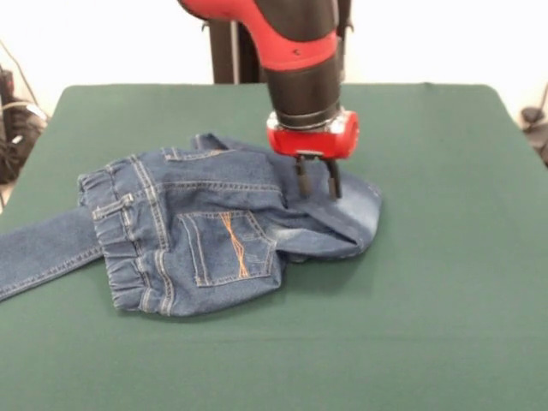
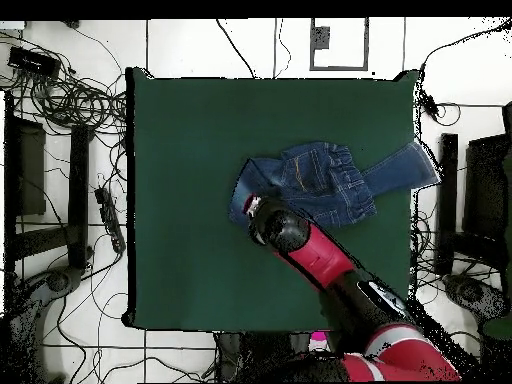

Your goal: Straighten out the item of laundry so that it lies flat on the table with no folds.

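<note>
The blue denim jeans (image 1: pixel 214 231) lie crumpled on the dark green table (image 1: pixel 428 300), left of centre, back pocket with orange stitching up. One leg (image 1: pixel 38 253) runs out to the table's left edge. The other leg is bunched up beyond the seat into a rounded lump (image 1: pixel 347 218) at the right. My gripper (image 1: pixel 317 190) points straight down over that lump, its two black fingers apart, tips at the denim. In the overhead view the jeans (image 2: pixel 320 180) lie at the table's (image 2: pixel 190 200) upper right, and the arm hides most of the gripper (image 2: pixel 254 209).
The robot's pedestal (image 1: pixel 227 51) stands behind the table's far edge. Cables and dark equipment (image 2: pixel 60 150) lie on the floor to the left of the table, and more gear (image 2: pixel 470 200) to its right. The straight leg (image 2: pixel 415 168) reaches past the table's edge.
</note>
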You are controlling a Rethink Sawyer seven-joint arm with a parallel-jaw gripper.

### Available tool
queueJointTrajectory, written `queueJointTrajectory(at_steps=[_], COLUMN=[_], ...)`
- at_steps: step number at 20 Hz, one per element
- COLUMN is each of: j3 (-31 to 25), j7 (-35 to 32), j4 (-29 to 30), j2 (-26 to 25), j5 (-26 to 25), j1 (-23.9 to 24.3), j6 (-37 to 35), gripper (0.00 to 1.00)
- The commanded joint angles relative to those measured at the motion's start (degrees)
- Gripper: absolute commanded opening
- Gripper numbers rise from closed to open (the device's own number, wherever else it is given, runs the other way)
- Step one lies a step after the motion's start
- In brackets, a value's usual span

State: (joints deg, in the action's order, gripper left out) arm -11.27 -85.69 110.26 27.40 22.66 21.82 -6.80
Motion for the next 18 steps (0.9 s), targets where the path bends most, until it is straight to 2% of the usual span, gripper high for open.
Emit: queueJointTrajectory(at_steps=[1, 3, 5, 10, 13, 15, 18], j3=[-12.98, -13.91, -14.25, -13.71, -13.67, -13.84, -14.57], j7=[-16.85, -15.52, -14.93, -16.75, -19.25, -24.09, -37.94], j4=[3.94, -0.04, -1.86, -1.50, 0.61, 4.26, 12.09], j2=[-10.34, -15.67, -17.95, -16.93, -14.98, -12.17, -6.20], j5=[-2.25, -4.31, -4.37, -4.03, -2.36, 0.30, 8.41], j1=[2.14, 3.76, 4.38, 3.22, 2.35, 1.26, -2.03], j6=[11.08, 14.36, 14.03, 13.16, 12.80, 13.63, 16.32], gripper=[0.00, 0.00, 0.00, 0.00, 0.00, 0.00, 0.00])
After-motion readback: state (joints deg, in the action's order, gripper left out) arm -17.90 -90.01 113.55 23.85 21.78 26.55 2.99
